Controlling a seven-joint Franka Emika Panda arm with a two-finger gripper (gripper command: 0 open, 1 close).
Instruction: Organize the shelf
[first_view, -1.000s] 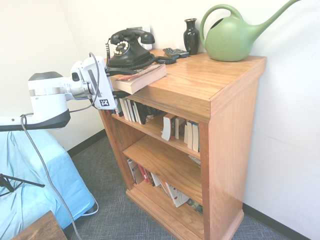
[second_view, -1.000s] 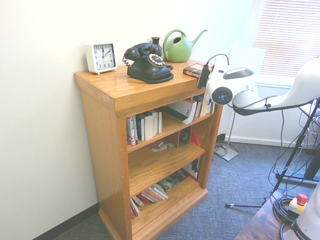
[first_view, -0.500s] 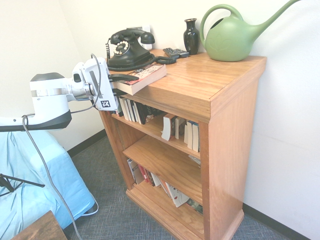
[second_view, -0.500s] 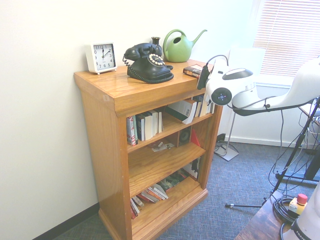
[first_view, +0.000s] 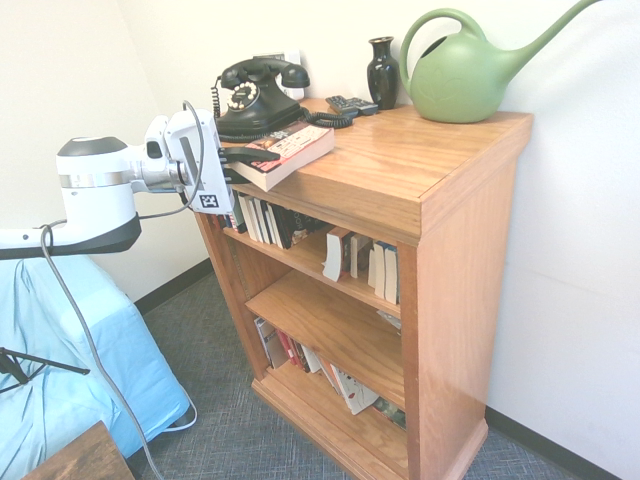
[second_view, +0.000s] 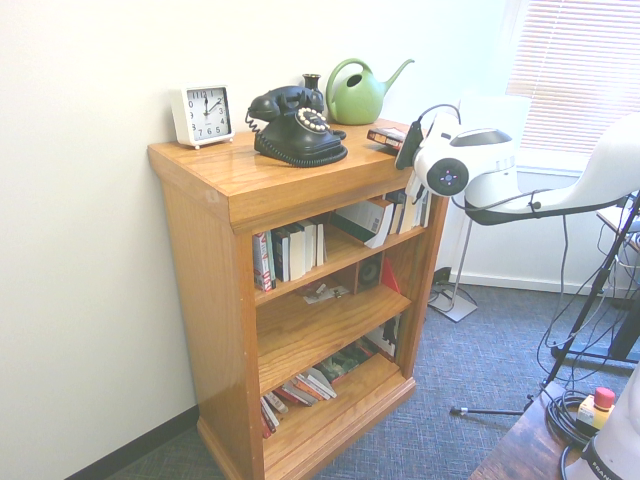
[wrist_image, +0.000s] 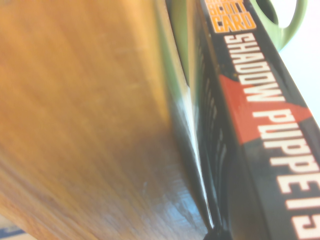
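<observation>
- First exterior view: the shelf (first_view: 400, 200) is filling the middle of the picture, against the wall. The arm is reaching in level from nine o'clock, and its gripper (first_view: 243, 156) is clamping together on the near end of a book (first_view: 285, 153). That book is lying flat at the top's front corner with its near end hanging past the edge, probably because the overhang gives the fingers something to pinch from the side. At twelve o'clock from the book a telephone (first_view: 258, 96) is sitting; a vase (first_view: 382, 72) and a watering can (first_view: 465, 75) are standing at one to two o'clock, by the wall.
- Second exterior view: the same arm is coming in from three o'clock. The gripper is mostly hiding behind the white wrist, so the grip itself is not showing here. A clock (second_view: 202, 114) is standing at the top's far corner, at nine o'clock from the telephone. Books on the tiers below are partly standing upright and partly lying or leaning, which I judge to be the tidying that remains.
- Wrist view: the book's spine is running close alongside the wooden top, reading "Shadow Puppets", so the camera is looking along the book it is gripping.
</observation>
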